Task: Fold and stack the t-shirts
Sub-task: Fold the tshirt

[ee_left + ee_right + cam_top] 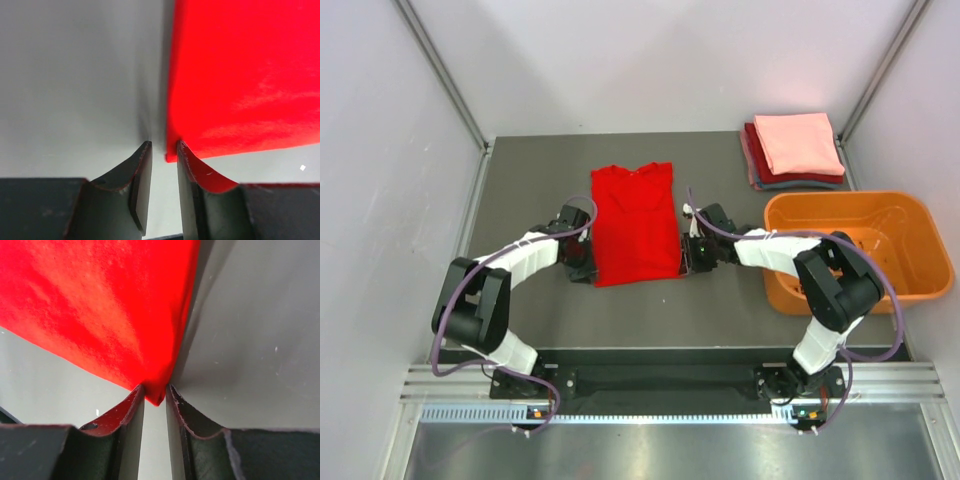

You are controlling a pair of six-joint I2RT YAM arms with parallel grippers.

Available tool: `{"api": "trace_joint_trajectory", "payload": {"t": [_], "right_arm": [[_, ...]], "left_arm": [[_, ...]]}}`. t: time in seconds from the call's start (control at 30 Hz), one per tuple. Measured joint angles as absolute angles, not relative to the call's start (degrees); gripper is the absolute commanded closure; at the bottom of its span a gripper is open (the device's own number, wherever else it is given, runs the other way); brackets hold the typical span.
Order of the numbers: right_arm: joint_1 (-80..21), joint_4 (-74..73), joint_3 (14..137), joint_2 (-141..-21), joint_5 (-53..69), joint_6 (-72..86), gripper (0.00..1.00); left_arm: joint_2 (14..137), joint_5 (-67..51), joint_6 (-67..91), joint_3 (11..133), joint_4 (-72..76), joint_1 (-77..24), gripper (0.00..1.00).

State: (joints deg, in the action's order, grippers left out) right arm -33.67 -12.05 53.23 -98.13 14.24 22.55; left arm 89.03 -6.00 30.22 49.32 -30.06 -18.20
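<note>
A bright red t-shirt (633,222) lies flat on the dark table (520,190), folded into a long strip with its collar at the far end. My left gripper (588,262) sits low at its near left corner and my right gripper (686,258) at its near right corner. In the left wrist view the red cloth (240,75) has its corner at the tips of my left gripper (163,144), whose jaws stand narrowly apart. In the right wrist view the red cloth (90,300) pokes its corner in between the slightly parted jaws of my right gripper (155,387).
A stack of folded t-shirts (795,150) with a salmon-pink one on top sits at the back right corner. An orange plastic basket (860,205) stands on the right, close behind my right arm. White walls enclose the table on three sides.
</note>
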Motion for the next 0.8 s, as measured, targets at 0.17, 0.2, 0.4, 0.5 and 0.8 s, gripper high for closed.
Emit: {"api": "trace_joint_trajectory", "payload": {"t": [0.17, 0.2, 0.4, 0.5, 0.8], "right_arm": [[-33.7, -11.0, 52.9, -98.1, 14.3, 22.9, 0.76], [-33.7, -10.9, 52.9, -98.1, 14.3, 23.0, 0.75], [-33.7, -10.9, 52.9, -98.1, 14.3, 23.4, 0.74], [-33.7, -10.9, 52.8, -98.1, 14.3, 23.7, 0.74], [-33.6, -9.0, 51.0, -97.1, 14.3, 25.0, 0.75]], "left_arm": [[88.6, -3.1, 30.2, 49.5, -31.0, -18.2, 0.62], [88.2, -3.1, 30.2, 49.5, -31.2, -18.2, 0.62], [85.8, -5.9, 31.2, 48.9, -29.9, -18.1, 0.62], [85.9, -8.0, 32.1, 47.2, -28.8, -18.1, 0.63], [86.1, -9.8, 34.1, 44.8, -28.0, -18.1, 0.66]]}}
